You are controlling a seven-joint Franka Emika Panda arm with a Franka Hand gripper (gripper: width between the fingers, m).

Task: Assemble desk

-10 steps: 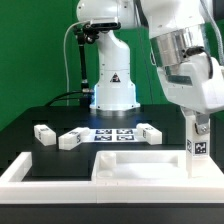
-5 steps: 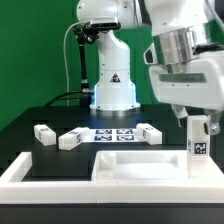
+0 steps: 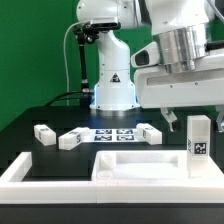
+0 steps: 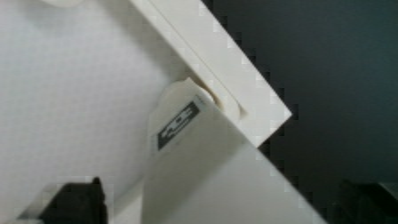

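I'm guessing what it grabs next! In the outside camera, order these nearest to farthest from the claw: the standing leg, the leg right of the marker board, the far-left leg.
1. standing leg, below the claw, exterior view's right.
2. leg right of the marker board, mid-table; marker board.
3. far-left leg, exterior view's left.

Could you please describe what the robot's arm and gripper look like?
The arm has glossy white rounded shells, a black triangle mark on its base column and a black cable looping beside it. A silvery cylinder leads to the white, boxy gripper, whose fingertips look dark.
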